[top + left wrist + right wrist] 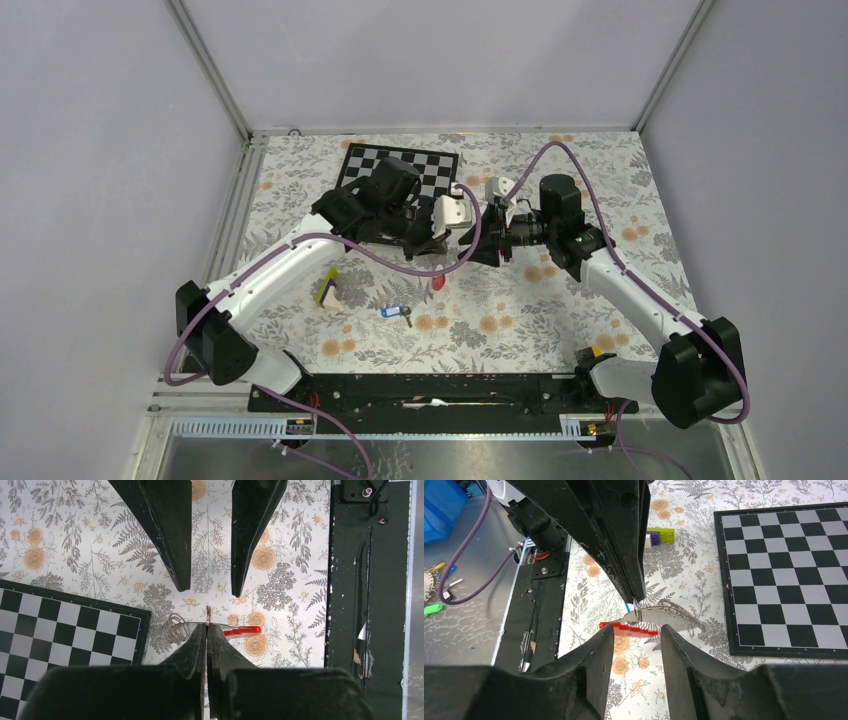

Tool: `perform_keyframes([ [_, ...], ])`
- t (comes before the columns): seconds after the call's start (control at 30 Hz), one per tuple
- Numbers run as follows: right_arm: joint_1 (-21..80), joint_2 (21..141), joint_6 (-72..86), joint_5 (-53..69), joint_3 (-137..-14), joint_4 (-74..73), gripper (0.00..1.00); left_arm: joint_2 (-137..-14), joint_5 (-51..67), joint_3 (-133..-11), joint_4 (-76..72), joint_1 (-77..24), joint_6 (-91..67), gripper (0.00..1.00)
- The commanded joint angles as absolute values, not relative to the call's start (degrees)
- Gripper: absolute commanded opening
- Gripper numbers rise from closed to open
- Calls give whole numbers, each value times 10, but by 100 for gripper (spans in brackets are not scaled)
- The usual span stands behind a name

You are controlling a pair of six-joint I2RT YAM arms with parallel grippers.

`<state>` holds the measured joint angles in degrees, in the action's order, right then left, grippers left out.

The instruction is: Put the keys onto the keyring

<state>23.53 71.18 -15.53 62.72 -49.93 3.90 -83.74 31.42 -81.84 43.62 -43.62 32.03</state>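
The keyring (242, 630), a thin strap part bright red and part grey with a wire coil (175, 627) at one end, hangs in the air. My left gripper (207, 626) is shut on its middle. In the right wrist view the keyring (664, 614) lies just beyond my right gripper (637, 629), which is open with nothing between its fingers. From above, the two grippers meet tip to tip, left gripper (432, 248) and right gripper (483, 248), with the keyring's red end (437, 283) below them. The keys (395, 313), a dark key on a blue tag, lie on the floral cloth nearer the bases.
A black-and-white checkerboard (400, 170) lies at the back behind the grippers. A yellow-purple-white wedge block (328, 288) sits left of the keys. The black base rail (430, 390) runs along the near edge, and metal frame posts stand at the back corners.
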Motion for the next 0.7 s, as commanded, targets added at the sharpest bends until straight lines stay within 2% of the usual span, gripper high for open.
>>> perform_keyframes([
  [0.0, 238, 701, -132, 649, -489, 92, 46, -839, 336, -846, 418, -439, 316, 0],
  [0.43, 247, 706, -108, 648, -475, 123, 34, -832, 386, -808, 379, -438, 299, 0],
  [0.67, 233, 685, -135, 672, -499, 64, 36, -787, 530, -747, 338, -378, 351, 0],
])
